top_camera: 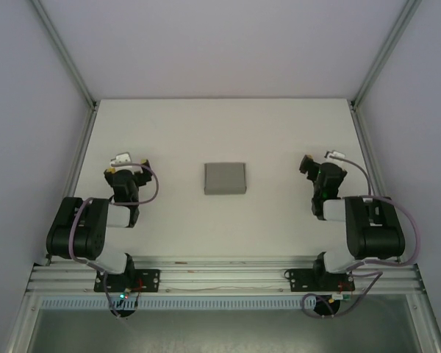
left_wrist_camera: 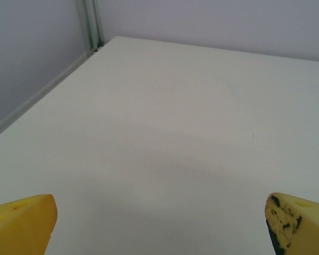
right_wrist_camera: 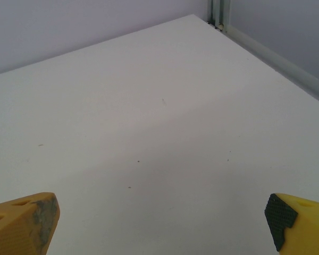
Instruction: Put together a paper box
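Grey card, the paper box [top_camera: 225, 179] lies as a small low rectangle at the middle of the white table [top_camera: 279, 132], between my left gripper [left_wrist_camera: 159, 226] and right gripper [right_wrist_camera: 160, 223], well apart from both. Both claws gape wide, yellow fingers [left_wrist_camera: 21, 226] spread over bare tabletop.

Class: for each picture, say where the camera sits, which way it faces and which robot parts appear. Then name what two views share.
Top view: above and behind the arms, looking down on the white table, grey box midway between left arm and right arm.
Left wrist: low over the table, facing its far left corner; the open left tool shows two yellow fingertips.
Right wrist: low, facing the far right corner; the open right tool likewise.
Shared: both wrist views show bare tabletop and a corner post.
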Available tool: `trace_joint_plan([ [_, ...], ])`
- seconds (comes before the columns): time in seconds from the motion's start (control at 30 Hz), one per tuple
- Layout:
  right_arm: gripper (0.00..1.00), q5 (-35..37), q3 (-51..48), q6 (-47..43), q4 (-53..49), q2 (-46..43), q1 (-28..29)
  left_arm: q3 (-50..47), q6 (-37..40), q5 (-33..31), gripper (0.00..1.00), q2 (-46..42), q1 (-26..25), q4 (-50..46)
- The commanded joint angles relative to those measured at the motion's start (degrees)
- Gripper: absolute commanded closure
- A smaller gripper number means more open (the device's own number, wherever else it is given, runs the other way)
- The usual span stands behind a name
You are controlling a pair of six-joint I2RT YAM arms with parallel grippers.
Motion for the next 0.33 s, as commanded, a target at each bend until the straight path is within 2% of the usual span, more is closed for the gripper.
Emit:
trace_joint_plan([
  [0.0, 0.00, -1.3, 0.5, -0.1, -0.8, -0.5, 0.0, 0.9, 0.4, 1.1, 0.00, -0.8, -0.4, -0.6],
  [0.3, 0.00, -1.3, 0.5, -0.2, -0.9, -0.5, 0.0, 1.1, 0.9, 0.6, 0.00, -0.5, -0.8, -0.5],
])
